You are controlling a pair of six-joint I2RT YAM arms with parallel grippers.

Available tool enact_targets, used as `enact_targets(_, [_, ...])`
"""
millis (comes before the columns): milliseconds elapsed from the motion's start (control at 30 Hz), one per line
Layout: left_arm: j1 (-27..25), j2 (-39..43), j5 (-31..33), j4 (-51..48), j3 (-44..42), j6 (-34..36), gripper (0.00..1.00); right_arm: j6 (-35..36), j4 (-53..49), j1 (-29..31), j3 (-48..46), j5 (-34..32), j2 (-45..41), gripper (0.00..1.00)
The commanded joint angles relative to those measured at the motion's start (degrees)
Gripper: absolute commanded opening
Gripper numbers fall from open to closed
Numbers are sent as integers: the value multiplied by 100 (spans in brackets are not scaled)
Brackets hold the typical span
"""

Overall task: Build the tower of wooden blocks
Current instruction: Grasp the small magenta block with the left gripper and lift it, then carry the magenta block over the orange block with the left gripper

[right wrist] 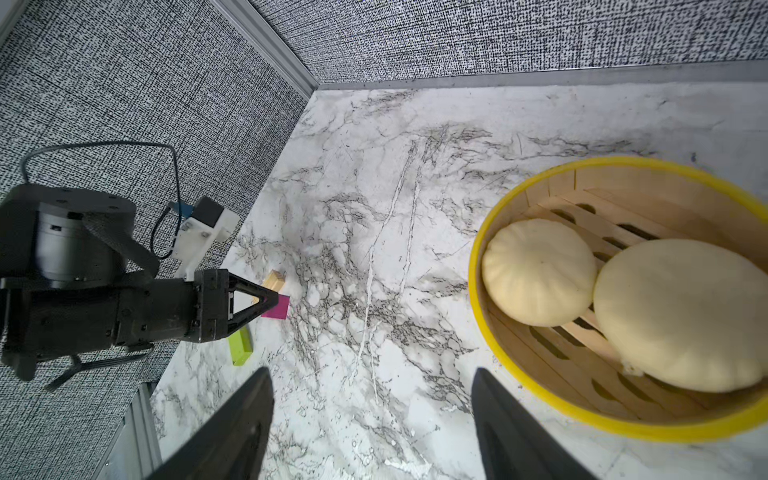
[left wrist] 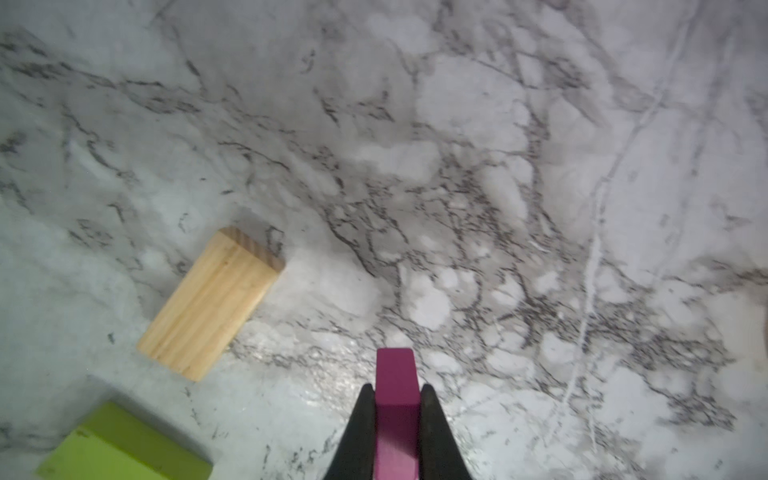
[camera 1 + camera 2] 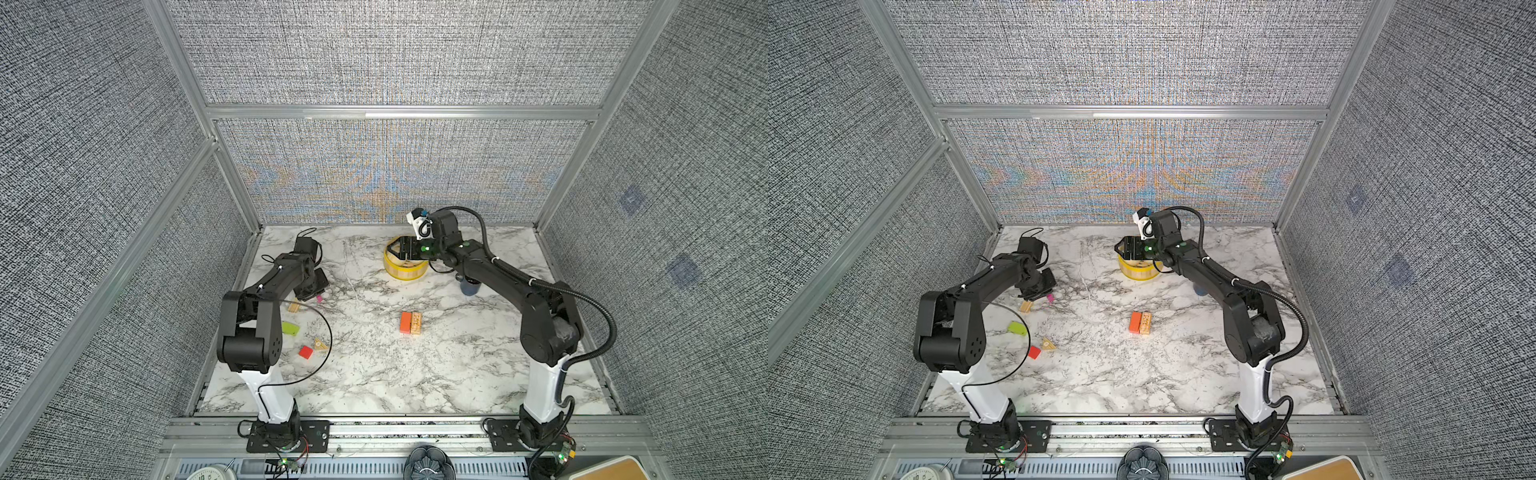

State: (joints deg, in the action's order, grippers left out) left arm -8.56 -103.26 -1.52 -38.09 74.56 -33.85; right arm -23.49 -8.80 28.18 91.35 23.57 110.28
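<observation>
Marble-patterned table (image 3: 374,374) boxed in by grey woven walls, with loose blocks scattered over its left half. Low over that far-left area, left gripper (image 2: 397,388) pinched nearly shut on the two broad faces of a pink block (image 2: 395,370), long axis straight out along the fingers, free end poking past the tips. Cannot tell whether lifted clear of the marble or resting on it. At the back, right gripper (image 1: 372,374) spread wide and empty, hovering beside the yellow steamer basket (image 1: 582,163), well away from any block.

Of the tower (image 3: 1140,323), by the look of it, only a base so far: orange block (image 3: 406,322) and tan block (image 3: 416,324) lying flat, touching side by side near the table's middle, long axes both pointing away from the arm bases. Seen from the pink block, sits to the right and nearer the front edge in both top views, well apart, bare marble between. Probably calls for a carry rightward and forward by the left arm, plus a wrist turn to square the pink piece with that pair. Around the pick-up spot: tan slab (image 2: 212,303) just beside, lime-green slab (image 2: 124,444), red cube (image 3: 306,352), tan wedge (image 3: 321,345).
</observation>
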Motion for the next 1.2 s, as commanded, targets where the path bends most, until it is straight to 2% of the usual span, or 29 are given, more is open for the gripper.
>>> enact_targets(0, [-253, 168, -72, -219, 205, 212, 9, -16, -128, -2, -240, -28, -309, 77])
enact_targets(333, [-1571, 177, -385, -683, 1000, 667, 9, -130, -297, -117, -1635, -37, -1637, 77])
enact_targets(567, [-2441, -163, -394, -875, 1434, 851, 9, -95, -543, -259, -2608, -284, -2488, 77])
enact_targets(833, [-3121, -634, -392, -924, 1760, 906, 9, 77, -1158, -429, -3112, -486, -2942, 78])
enact_targets(1167, [-3584, -1021, -320, -990, 1972, 768, 8, 194, -1083, -683, -3798, -598, -3100, 77])
